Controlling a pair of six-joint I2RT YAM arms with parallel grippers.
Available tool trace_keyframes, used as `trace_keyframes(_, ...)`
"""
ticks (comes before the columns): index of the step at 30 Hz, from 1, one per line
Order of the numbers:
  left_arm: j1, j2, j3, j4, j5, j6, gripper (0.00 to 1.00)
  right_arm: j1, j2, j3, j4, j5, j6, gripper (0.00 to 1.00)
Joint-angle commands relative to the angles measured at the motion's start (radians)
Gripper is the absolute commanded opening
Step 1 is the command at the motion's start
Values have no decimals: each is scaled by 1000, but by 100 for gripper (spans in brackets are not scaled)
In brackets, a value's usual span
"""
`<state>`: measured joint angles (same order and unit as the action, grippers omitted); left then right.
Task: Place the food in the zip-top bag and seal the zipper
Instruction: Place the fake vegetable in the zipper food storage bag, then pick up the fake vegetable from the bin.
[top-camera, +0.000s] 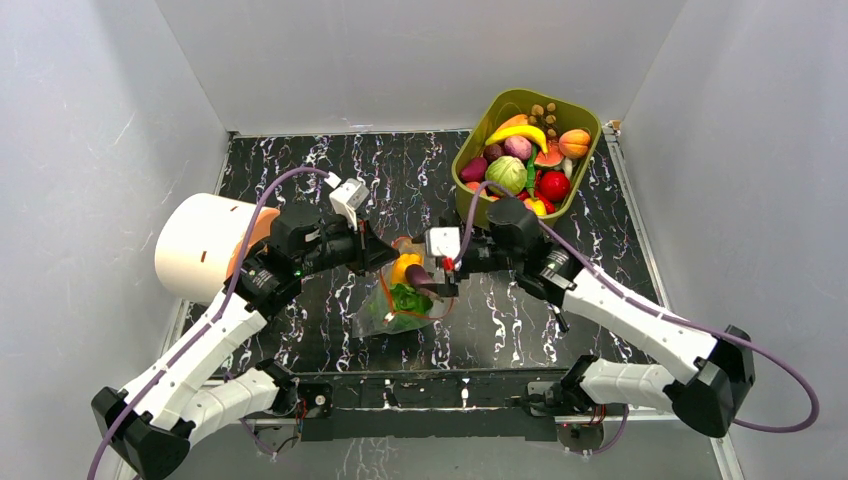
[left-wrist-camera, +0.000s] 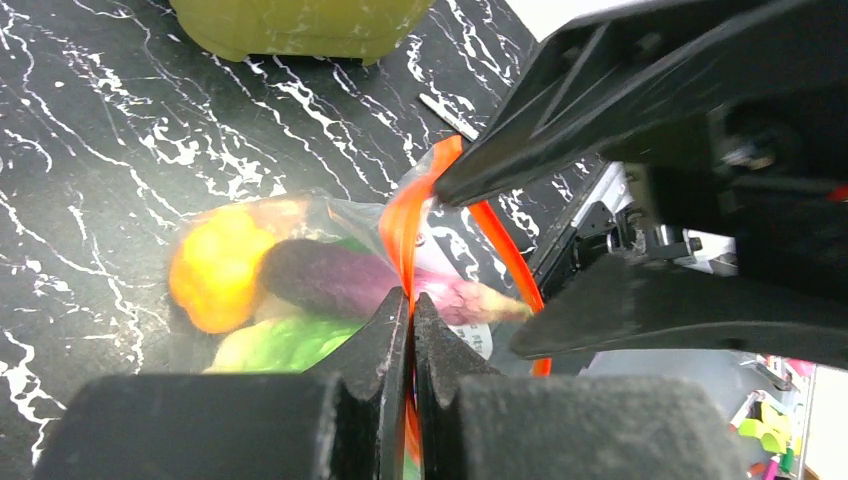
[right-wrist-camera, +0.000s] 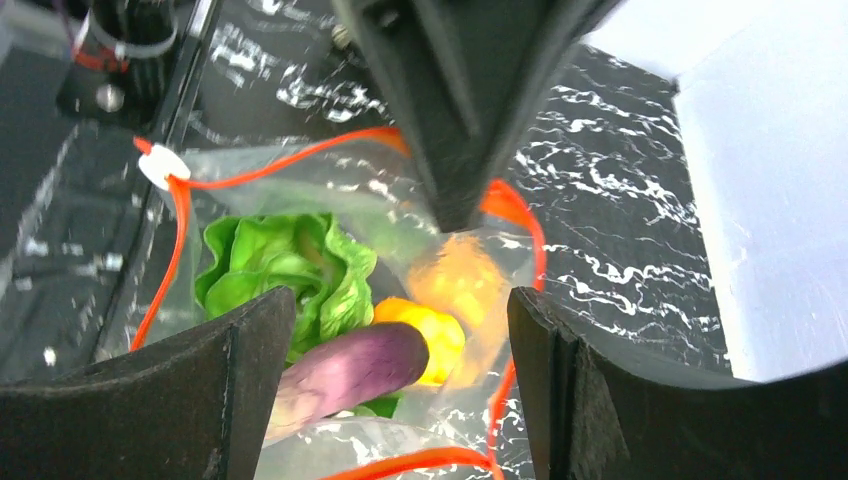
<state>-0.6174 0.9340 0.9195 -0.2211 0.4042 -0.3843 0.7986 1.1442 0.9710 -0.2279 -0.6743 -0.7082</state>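
Your left pincer (left-wrist-camera: 411, 300) is clamping the zipper (left-wrist-camera: 400, 235) of the zip-top bag (top-camera: 385, 320) on the desk (top-camera: 300, 190); your right pincer (right-wrist-camera: 400, 305) is standing apart over the eggplant (right-wrist-camera: 350, 368) lying in its mouth, beside lettuce (right-wrist-camera: 280, 265).

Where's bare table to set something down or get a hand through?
Free: back strip of table between white cylinder and olive tub; front patch between zip-top bag and right forearm. Crowded: centre, left gripper and right gripper meet at the bag.
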Motion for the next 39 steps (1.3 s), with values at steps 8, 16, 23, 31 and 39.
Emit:
trace_keyframes(8,-3,-44,-45,33,-45,23,0,1,-49,145,266,560,794,67)
trace_keyframes(16,-2,-48,-52,23,-12,23,0,-30,120,309,21,887,813,64)
trace_keyframes(23,-2,-96,-98,62,12,40,0,-197,260,377,-85,883,842,56)
trace_keyframes(31,-2,-127,-100,46,13,32,0,-408,378,433,-140,896,825,50)
trace_keyframes(39,-2,-128,-81,63,-6,40,0,-535,504,534,-133,965,739,47)
